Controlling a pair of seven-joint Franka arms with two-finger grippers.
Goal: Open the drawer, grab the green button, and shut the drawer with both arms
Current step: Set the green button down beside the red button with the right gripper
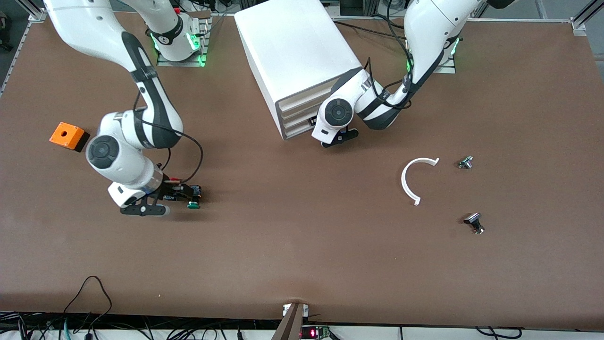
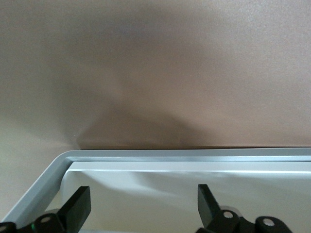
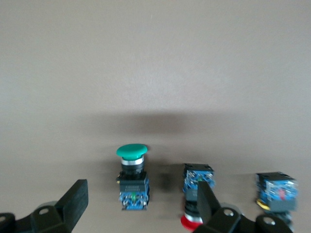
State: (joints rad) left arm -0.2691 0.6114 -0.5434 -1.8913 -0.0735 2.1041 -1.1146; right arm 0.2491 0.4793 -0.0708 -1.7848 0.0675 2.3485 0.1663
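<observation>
The button [image 3: 131, 177] lies on its side on the brown tabletop [image 1: 292, 245] toward the right arm's end, apart from both fingers [image 3: 73, 201] of the right pincer [image 1: 181, 200], which is released and is well above it; the take step therefore looks complete or nearly so. Two similar switch bodies stand just beside the button in the right wrist view, one with a red cap [image 3: 192, 221]; the far one's cap colour cannot be told. The left pincer [image 1: 337, 138] is at the front of the cabinet [image 1: 292, 56], its fingers spread, with the rim of the drawer [image 2: 160, 158] directly ahead of them in the left wrist view. The drawers appear nearly flush with the cabinet face, so the closing step seems in hand; whether a gap remains cannot be told. The next move likely calls for a straight, square push on the drawer front to avoid skewing the tray. Materials: the cabinet and drawer are smooth white plastic with rounded corners; the tabletop is matte and fibrous; the button has a glossy domed cap, a metal collar and a blocky body.
</observation>
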